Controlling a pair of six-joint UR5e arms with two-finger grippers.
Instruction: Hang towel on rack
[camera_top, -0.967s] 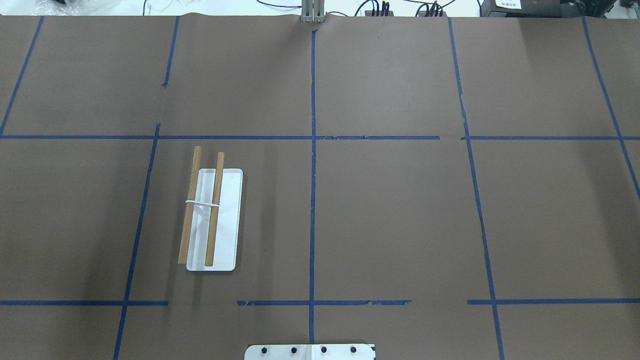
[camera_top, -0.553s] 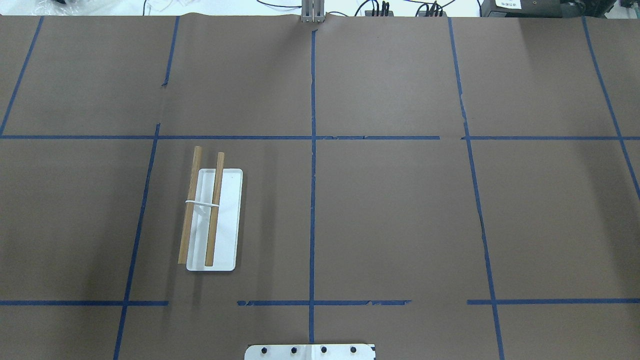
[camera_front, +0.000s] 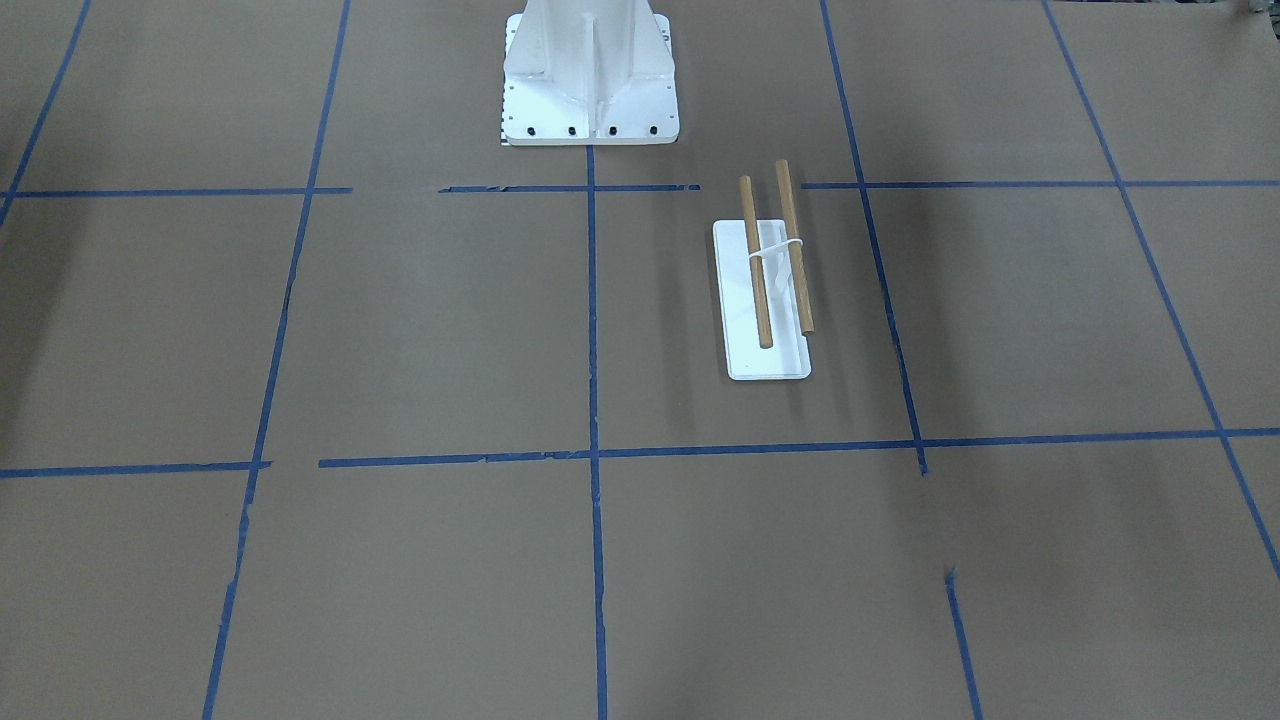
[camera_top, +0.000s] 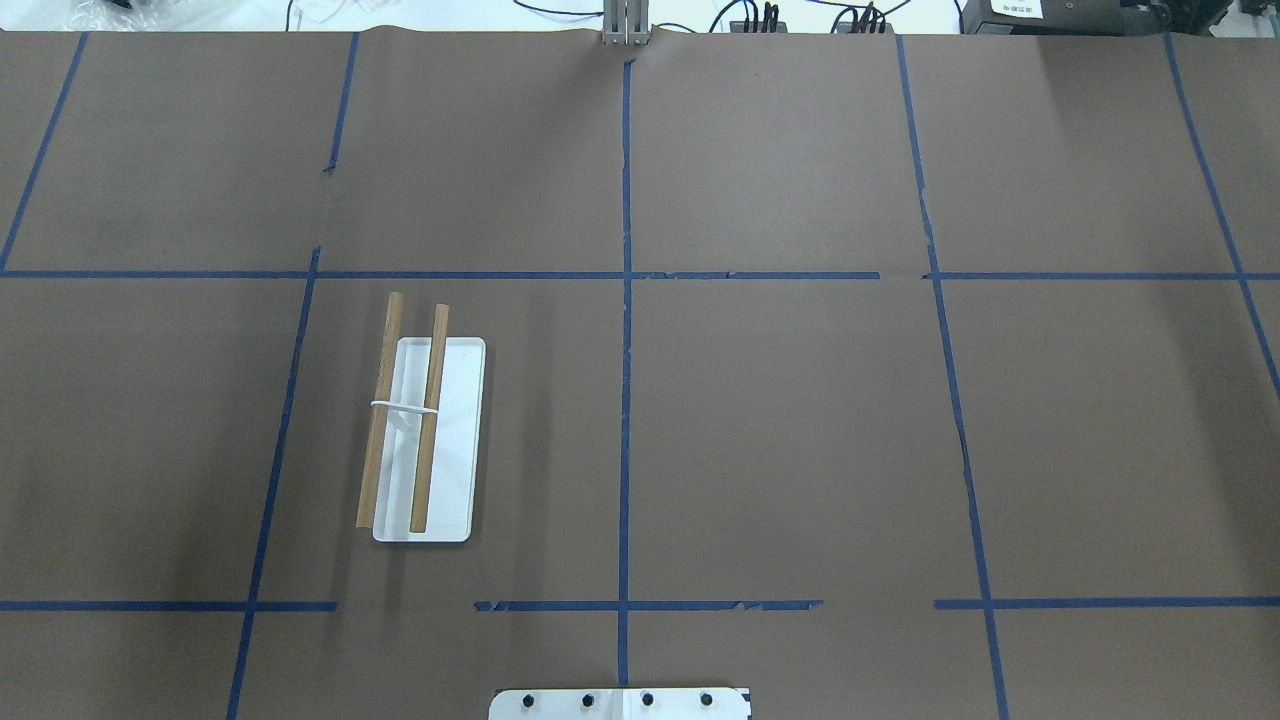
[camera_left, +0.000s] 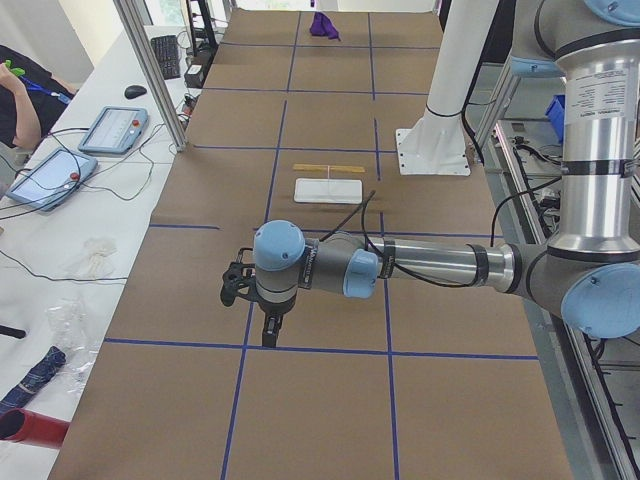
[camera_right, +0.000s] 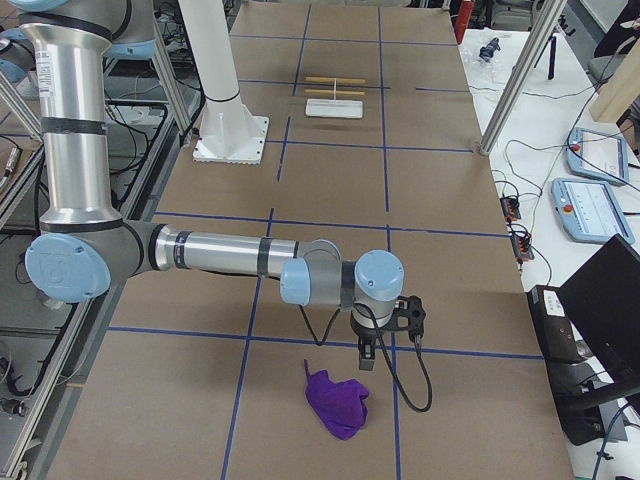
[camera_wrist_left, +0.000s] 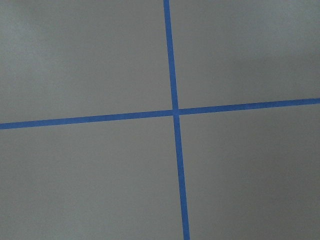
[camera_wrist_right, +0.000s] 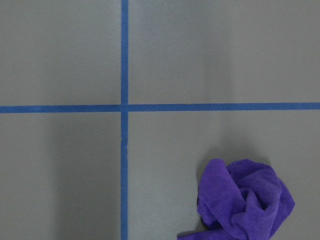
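You needed to lower the right pincer (camera_right: 366, 364) onto the crumpled towel (camera_right: 338, 403), seizing 1 edge; its opening could not be told.

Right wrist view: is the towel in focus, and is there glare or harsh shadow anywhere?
Right wrist view: towel sharp, cropped by the bottom edge, soft shadow around it. Overhead view: rack crisp, far background washed out. Front-facing view: only faint, diffuse shadows, no glare.
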